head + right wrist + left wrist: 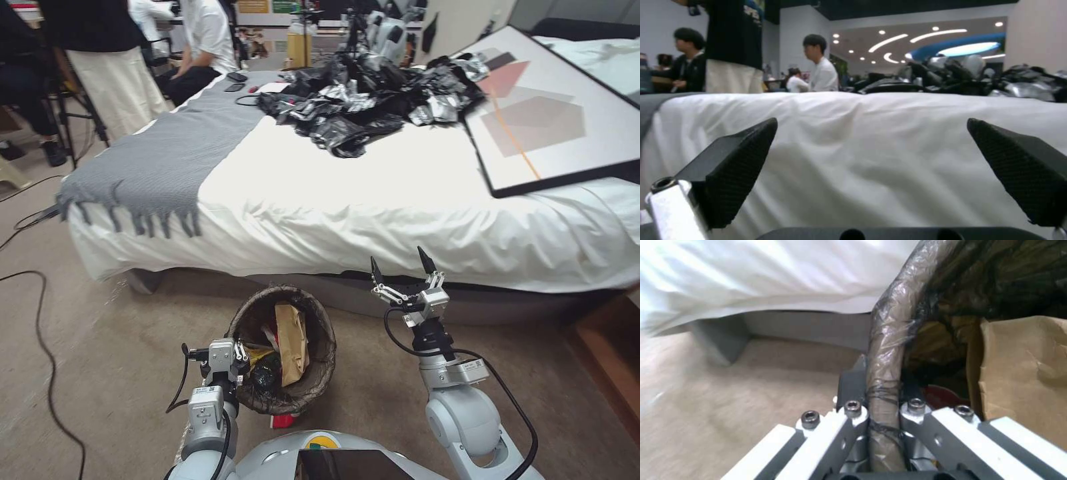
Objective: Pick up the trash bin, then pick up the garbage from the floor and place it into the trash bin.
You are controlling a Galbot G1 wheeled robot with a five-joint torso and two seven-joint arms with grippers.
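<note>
The trash bin (313, 319), lined with a dark bag folded over its rim, is held off the carpet just ahead of my body. My left gripper (241, 353) is shut on its near-left rim; in the left wrist view the bag-covered rim (885, 350) runs between the two fingers (852, 386). Inside lie garbage pieces: a tan flat packet (292, 341), yellow wrappers and a dark crumpled lump (265, 377). A small red scrap (284, 421) lies on the floor under the bin. My right gripper (400, 264) stands open to the right, pointing at the bed, nothing between its fingertips.
A bed (373, 200) with a white sheet fills the space ahead, carrying a grey fringed throw (167, 163), a heap of black bags (373, 100) and a framed picture (553, 113). Cables (40, 333) trail over the carpet at left. A wooden edge (613, 360) stands at right.
</note>
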